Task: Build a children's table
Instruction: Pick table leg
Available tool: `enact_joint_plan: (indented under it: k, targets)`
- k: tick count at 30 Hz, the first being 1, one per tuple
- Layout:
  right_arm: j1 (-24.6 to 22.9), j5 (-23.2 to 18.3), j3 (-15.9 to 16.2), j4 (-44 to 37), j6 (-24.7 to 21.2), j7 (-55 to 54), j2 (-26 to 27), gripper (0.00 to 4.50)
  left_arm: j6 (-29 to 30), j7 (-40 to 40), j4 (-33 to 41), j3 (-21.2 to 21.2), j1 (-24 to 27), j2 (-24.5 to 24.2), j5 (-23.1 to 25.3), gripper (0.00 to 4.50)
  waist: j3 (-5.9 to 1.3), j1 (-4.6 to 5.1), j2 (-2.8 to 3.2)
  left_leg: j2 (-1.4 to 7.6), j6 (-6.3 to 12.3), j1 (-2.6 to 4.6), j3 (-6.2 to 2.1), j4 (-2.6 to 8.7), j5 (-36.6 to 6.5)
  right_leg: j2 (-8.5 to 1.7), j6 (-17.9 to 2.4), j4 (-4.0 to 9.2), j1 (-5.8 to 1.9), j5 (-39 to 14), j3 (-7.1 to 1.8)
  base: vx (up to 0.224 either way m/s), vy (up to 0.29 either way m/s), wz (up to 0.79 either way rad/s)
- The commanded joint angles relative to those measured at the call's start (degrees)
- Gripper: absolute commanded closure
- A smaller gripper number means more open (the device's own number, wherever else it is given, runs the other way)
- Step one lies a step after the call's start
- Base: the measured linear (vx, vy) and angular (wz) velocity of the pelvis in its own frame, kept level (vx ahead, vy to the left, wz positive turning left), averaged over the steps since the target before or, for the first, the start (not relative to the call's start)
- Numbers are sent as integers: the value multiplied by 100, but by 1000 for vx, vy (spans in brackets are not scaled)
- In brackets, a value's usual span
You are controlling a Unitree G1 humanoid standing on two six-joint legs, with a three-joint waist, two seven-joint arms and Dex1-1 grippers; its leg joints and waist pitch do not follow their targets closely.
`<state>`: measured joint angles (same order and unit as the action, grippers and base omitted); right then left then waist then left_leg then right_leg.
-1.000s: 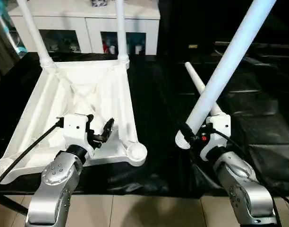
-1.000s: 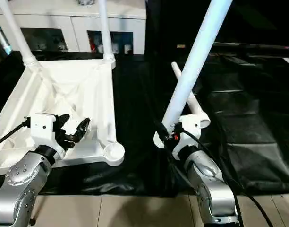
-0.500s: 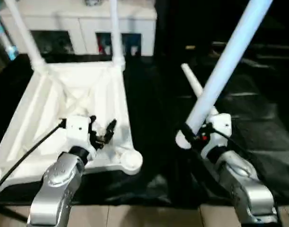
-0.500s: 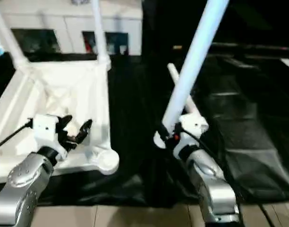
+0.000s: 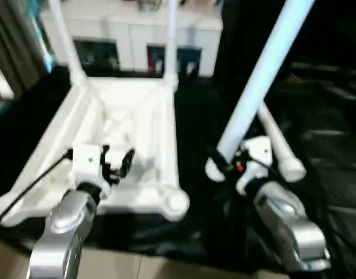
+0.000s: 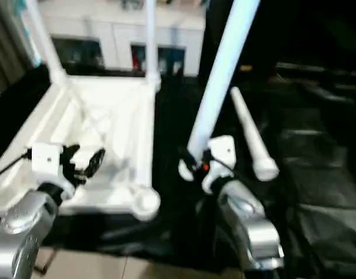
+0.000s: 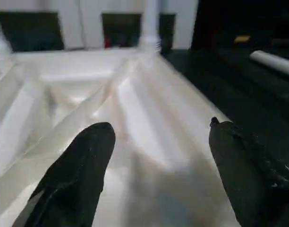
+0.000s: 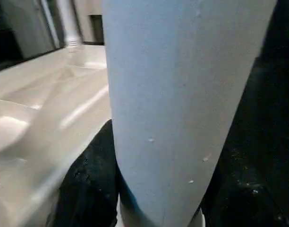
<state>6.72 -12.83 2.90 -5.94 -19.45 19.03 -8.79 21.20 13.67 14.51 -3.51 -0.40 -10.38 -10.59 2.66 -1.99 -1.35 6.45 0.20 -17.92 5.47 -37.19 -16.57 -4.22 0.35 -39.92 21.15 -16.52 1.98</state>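
The children's table top lies upside down on black cloth, with two white legs standing in its far corner sockets. Its near right corner socket holds nothing. My left gripper hovers open just above the top's near part; in the left wrist view both black fingers stand wide apart over the ribbed underside. My right gripper is shut on the thick end of a third leg, which slants up and to the right. A fourth leg lies loose on the cloth beside my right hand.
A white cabinet with glass-fronted compartments stands behind the table. Black cloth covers the floor to the right. Bare tiles run along the near edge. A curtain hangs at far left.
The camera has swung, shifting the whole picture. My right gripper and its leg have edged left, off the loose leg and nearer the top's near right corner. The left gripper stays open.
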Motion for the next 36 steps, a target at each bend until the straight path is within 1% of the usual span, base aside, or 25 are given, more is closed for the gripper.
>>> enact_joint_plan:
  k: [1, 2, 3, 4, 5, 6, 7, 8, 9, 10, 11, 12, 13, 14, 15, 16, 17, 19, 21, 22, 26, 29, 31, 34, 36]
  targets:
    - [36, -49, -113, 7, -27, -22, -4, 262, 10, 61, 46, 114, -45, -18, -47, 86, -165, -305, -182, -6, 45, -107, 206, -241, -591, -478, -651, 1293, -724, -4221, -1468, 12, -119, -23]
    - [19, -92, -136, -5, -25, -26, 14, 262, 9, 61, 36, 117, -55, -19, -50, 86, -143, -457, -38, 2, -131, -120, 154, -251, -526, -462, -921, 1262, -733, -3783, -1647, 12, -119, -23]
    - [7, -112, -163, -21, 27, -30, 33, 262, 6, 56, 28, 120, -66, -17, -50, 86, -118, -482, -59, 14, -311, -39, 159, -248, -565, -307, -1094, 1261, -648, -3317, -1759, 33, -89, -49]
    - [-11, -51, -185, -62, 72, -19, 69, 262, 2, 34, 21, 139, -70, -34, -15, 86, -86, -460, -176, -3, -187, -393, -48, -147, -207, -188, -1335, 1090, -896, -1925, -1569, 0, 0, 0]
    - [-18, -26, -178, -80, 77, -17, 77, 262, 1, 23, 20, 148, -67, -46, 10, 86, -153, -465, 18, 54, -189, -296, -101, -66, -12, -162, -1431, 1074, -789, -1365, -1559, 0, 0, 0]
    - [-23, -3, -155, -88, 79, -32, 73, 262, -15, 57, 29, 170, -48, -53, 14, 86, -183, -361, 192, 165, -131, -155, -126, 261, -20, 58, -1389, 1028, -595, -1111, -1238, 0, 0, 0]
    - [-21, 0, -137, -82, 82, -50, 65, 262, -29, 101, 42, 195, -24, -56, 10, 86, -205, -160, 354, 519, -49, 11, -327, 699, -545, 194, -1109, 723, -319, -829, -785, 44, 64, -3]
    - [-23, -10, -126, -76, 87, -63, 55, 262, -39, 118, 55, 214, -3, -68, 27, 86, -286, -117, 369, 656, 112, 238, -416, 690, -506, 146, -1034, 573, -142, -443, -632, 44, 64, -3]
    - [-25, -18, -124, -66, 94, -71, 45, 262, -54, 149, 66, 241, 18, -86, 43, 86, -251, -87, 379, 733, 258, 295, -440, 703, -659, 60, -1018, 537, -20, -215, -541, 93, 69, 8]
    - [-28, -22, -125, -62, 98, -78, 41, 262, -75, 182, 80, 271, 40, -106, 57, 86, -361, -65, 294, 719, 639, 246, -381, 545, 576, -138, -1106, 508, -92, 999, -453, 75, 61, 17]
    - [-29, -25, -130, -55, 100, -82, 41, 262, -73, 223, 90, 302, 56, -130, 58, 86, -387, -113, 242, 548, 722, 37, -219, 365, 1752, -260, -1156, 528, -181, 2064, -499, 75, 61, 17]
    - [-26, -14, -146, -50, 96, -74, 54, 262, -69, 244, 94, 324, 61, -150, 49, 86, -427, -136, 191, 484, 726, -63, -189, 320, 2275, -275, -1142, 452, -281, 2694, -525, 30, 65, 8]
    - [-30, -1, -157, -58, 93, -65, 69, 262, -43, 316, 118, 384, 85, -201, 34, 86, -502, -162, 177, 404, 549, -186, -167, 233, 3006, -252, -1032, 355, -368, 3622, -539, 0, 0, 0]
    - [-31, 9, -164, -62, 92, -59, 79, 262, -31, 349, 129, 412, 96, -226, 25, 86, -484, -165, 191, 391, 317, -245, -156, 236, 2943, -227, -927, 345, -357, 3831, -511, 0, 0, 0]
    - [-32, 22, -169, -66, 91, -57, 90, 262, -46, 393, 137, 452, 109, -267, 35, 86, -466, -151, 194, 407, 201, -266, -158, 261, 2729, -232, -909, 364, -353, 3699, -494, 0, 0, 0]
    - [-31, 33, -174, -67, 91, -71, 98, 262, -86, 425, 131, 469, 115, -290, 37, 86, -411, -125, 196, 461, 9, -269, -160, 330, 2062, -258, -948, 439, -324, 3100, -463, 0, 0, 0]
    - [-34, 36, -179, -69, 91, -80, 97, 262, -101, 440, 115, 470, 110, -304, 43, 86, -329, -98, 206, 509, -134, -244, -140, 417, 1065, -300, -1084, 552, -286, 2147, -458, 0, 0, 0]
    - [-33, 18, -178, -62, 101, -78, 67, 262, -252, 657, 65, 534, 92, -435, 81, 86, -252, -67, 173, 537, -208, -212, -91, 510, -128, -355, -1252, 674, -290, 902, -494, -62, -16, 9]
    - [-21, 6, -173, -50, 105, -56, 41, 262, -410, 919, 56, 609, 97, -568, 72, 86, -228, -70, 136, 549, -153, -180, -28, 573, -563, -365, -1238, 757, -251, 110, -519, -75, -22, 8]
    - [9, -9, -167, -22, 100, -1, -12, 262, -261, 1447, 104, 749, 110, -844, -112, 86, -199, -67, 156, 573, -205, -166, 2, 625, -881, -377, -1157, 801, -204, -549, -528, -76, -28, 3]
    - [73, 14, -142, 32, 109, 176, -151, 262, 248, 2445, 316, 876, 110, -1405, -675, 67, -181, -74, 168, 579, -352, -142, 39, 663, -1187, -360, -1038, 819, -116, -1197, -532, -35, -14, 1]
    - [78, -23, -132, 9, 83, 303, -225, 262, 428, 2871, 379, 969, 51, -1718, -803, 50, -182, -43, 173, 574, -330, -208, 62, 662, -946, -358, -1092, 795, -135, -900, -531, 0, 0, 0]
    - [41, -264, -178, -87, -88, 653, -415, 262, 451, 3538, 222, 1294, -239, -2316, -588, 44, -207, -64, 205, 577, -267, -177, 73, 643, -813, -351, -1083, 788, -117, -697, -532, 0, 0, 0]
    - [-5, -289, -158, -158, -141, 885, -637, 262, 259, 3883, -25, 1387, -515, -2572, -439, 44, -217, -46, 240, 572, -256, -195, 96, 641, -644, -318, -1182, 759, -152, -251, -500, 0, 0, 0]
    - [-58, -310, -141, -211, -163, 1053, -799, 262, 163, 4185, -198, 1535, -730, -2835, -291, 71, -241, -49, 254, 571, -230, -217, 102, 621, -399, -334, -1262, 734, -184, 105, -497, 0, 0, 0]
